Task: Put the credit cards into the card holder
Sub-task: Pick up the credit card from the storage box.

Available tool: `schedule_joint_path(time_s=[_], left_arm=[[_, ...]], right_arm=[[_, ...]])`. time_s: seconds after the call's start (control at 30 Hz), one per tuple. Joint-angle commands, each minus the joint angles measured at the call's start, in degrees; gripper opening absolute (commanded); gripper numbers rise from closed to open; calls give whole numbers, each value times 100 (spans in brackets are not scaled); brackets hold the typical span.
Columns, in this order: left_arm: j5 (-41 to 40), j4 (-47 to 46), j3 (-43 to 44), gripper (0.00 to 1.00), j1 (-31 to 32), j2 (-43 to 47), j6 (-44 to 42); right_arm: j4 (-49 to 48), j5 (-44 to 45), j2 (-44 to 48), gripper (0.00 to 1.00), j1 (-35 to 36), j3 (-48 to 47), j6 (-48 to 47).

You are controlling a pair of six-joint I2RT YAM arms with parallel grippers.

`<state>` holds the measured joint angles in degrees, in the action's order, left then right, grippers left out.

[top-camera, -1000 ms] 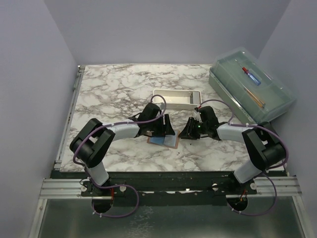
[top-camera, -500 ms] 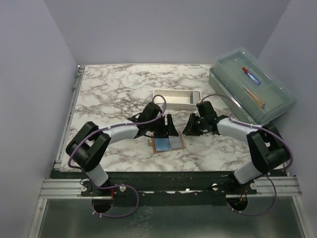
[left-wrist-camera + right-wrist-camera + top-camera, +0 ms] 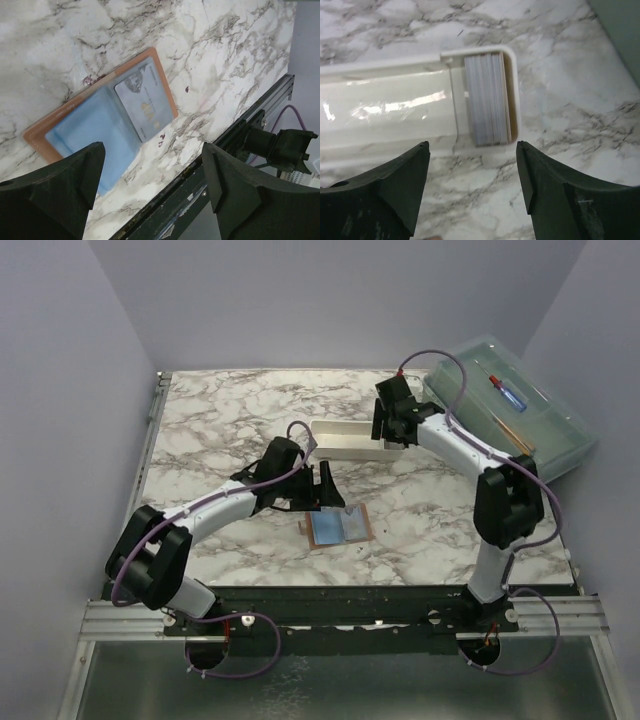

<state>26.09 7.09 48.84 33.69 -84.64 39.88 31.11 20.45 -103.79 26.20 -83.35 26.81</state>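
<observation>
Right arm has swung away from the card holder (image 3: 338, 528) to the far side, and the right gripper (image 3: 387, 427) now hangs over the right end of the white tray (image 3: 350, 440), jaws spread wide and empty. Left gripper (image 3: 325, 490) has drawn back slightly to the left of the card holder, jaws also wide and empty. The work surface is a grey-veined white marble table (image 3: 220, 430) enclosed by plain lilac walls (image 3: 300, 300), with a clear lidded box (image 3: 510, 420) at the far right. The card holder lies open and flat near the near-centre edge, blue-grey inside facing up, long axis running left to right with a slight tilt. One credit card (image 3: 145, 100) lies on its right panel, long axis parallel to the fold. A stack of cards (image 3: 487, 97) stands on edge in the tray's right end.
</observation>
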Motion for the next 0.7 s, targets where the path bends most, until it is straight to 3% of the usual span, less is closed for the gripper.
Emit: schedule_joint_path(time_s=[0.0, 0.2, 0.5, 0.67], left_arm=[[-87, 406, -220, 85, -41, 406, -233], [-232, 407, -514, 86, -43, 612, -191], [-238, 407, -622, 86, -42, 709, -191], [-227, 398, -621, 86, -39, 703, -190]], right_arm=[[811, 1485, -992, 76, 27, -995, -693], [775, 1922, -1722, 74, 34, -1682, -1188], [780, 1738, -1922, 64, 30, -1723, -1287], [765, 1534, -2006, 72, 43, -1738, -1354]])
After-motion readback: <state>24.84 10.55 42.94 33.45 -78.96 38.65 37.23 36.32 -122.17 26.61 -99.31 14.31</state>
